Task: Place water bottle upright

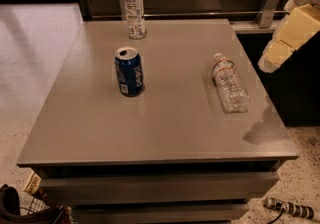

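The water bottle [229, 83] lies on its side on the right part of the grey table [165, 133], its white cap pointing to the far side. It is clear and ribbed, with a narrow red-and-white label band near the shoulder. My gripper [270, 60] is at the end of the cream arm at the right edge. It hangs in the air above and to the right of the bottle, beyond the table's right edge, and touches nothing.
A blue soda can [129, 71] stands upright left of centre. A slimmer bottle [134, 8] with a large label stands at the far edge. A metal post [270, 3] rises behind the far right corner. A dark basket [30, 208] sits on the floor at lower left.
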Motion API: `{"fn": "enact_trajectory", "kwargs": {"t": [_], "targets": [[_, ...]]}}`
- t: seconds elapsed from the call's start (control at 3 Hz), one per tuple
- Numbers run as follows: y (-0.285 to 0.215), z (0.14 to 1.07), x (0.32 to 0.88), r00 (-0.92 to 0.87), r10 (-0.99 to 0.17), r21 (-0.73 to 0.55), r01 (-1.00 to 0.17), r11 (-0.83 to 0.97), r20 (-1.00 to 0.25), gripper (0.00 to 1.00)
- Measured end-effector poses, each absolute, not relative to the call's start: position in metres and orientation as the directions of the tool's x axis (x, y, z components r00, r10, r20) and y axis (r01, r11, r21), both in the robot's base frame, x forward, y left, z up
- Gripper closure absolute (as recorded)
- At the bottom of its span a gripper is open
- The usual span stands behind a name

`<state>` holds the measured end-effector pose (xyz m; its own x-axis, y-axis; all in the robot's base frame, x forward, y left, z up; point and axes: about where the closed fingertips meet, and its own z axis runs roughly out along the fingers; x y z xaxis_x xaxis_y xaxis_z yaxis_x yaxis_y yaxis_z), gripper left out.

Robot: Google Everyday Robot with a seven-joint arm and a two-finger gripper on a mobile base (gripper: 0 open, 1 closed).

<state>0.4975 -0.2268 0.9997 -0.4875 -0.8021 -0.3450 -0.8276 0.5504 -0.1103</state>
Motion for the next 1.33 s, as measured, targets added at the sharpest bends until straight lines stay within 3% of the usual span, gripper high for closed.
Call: {"fn": "enact_trajectory", "kwargs": {"t": [0.33, 1.33], "targets": [[-0.221, 0.995, 0.519, -0.612, -0.711, -0.039, -0.748, 0.662, -0.346, 0.0], [-0.2, 0.917, 0.58, -0.943, -0.311, 0.112, -0.324, 0.939, -0.118, 0.0]]}}
